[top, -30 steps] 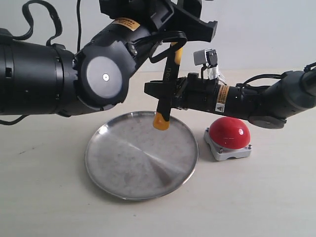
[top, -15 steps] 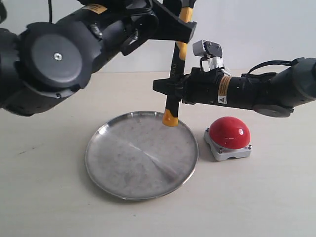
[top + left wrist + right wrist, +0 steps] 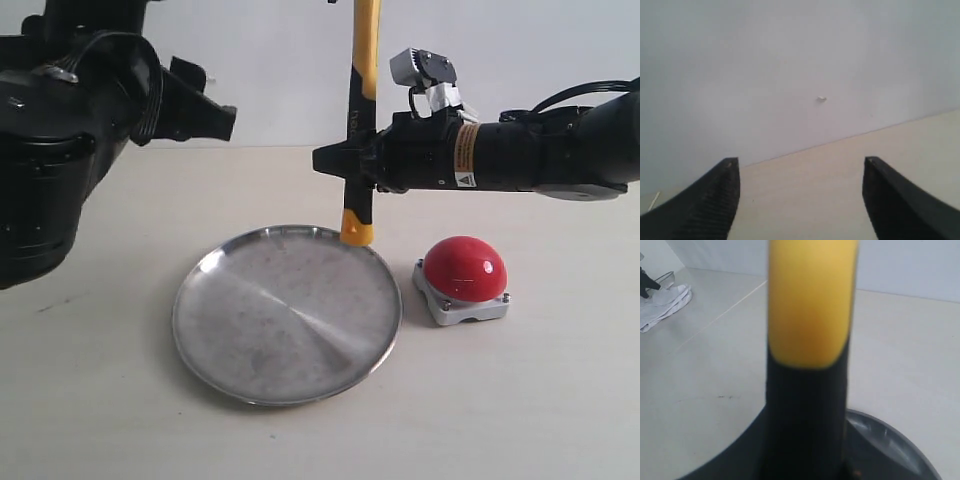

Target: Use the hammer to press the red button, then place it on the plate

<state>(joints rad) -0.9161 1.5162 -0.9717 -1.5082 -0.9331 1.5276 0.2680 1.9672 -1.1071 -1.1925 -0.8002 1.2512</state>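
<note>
Yellow-necked and upright, the hammer [image 3: 357, 110] sits clamped at its black handle in the right claw [image 3: 342, 164], yellow end over the far rim of the plate [image 3: 270, 330]. Beside the plate on the worktop [image 3: 90, 410] stands the red button [image 3: 463, 266]. The left claw [image 3: 800, 172] gapes wide, holding nothing.

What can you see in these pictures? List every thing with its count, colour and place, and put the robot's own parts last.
hammer: one, black handle, yellow neck and end, upright, end down by the plate's far rim; head out of frame.
plate: one, silver, mid-table.
red button: one, red dome on grey base, right of the plate, apart from it.
table: one, pale beige.
white crumpled thing: one, seen only in the right wrist view, too blurred to name.
left gripper: one, black, open, empty.
right gripper: one, black, shut on the hammer's handle.
</note>
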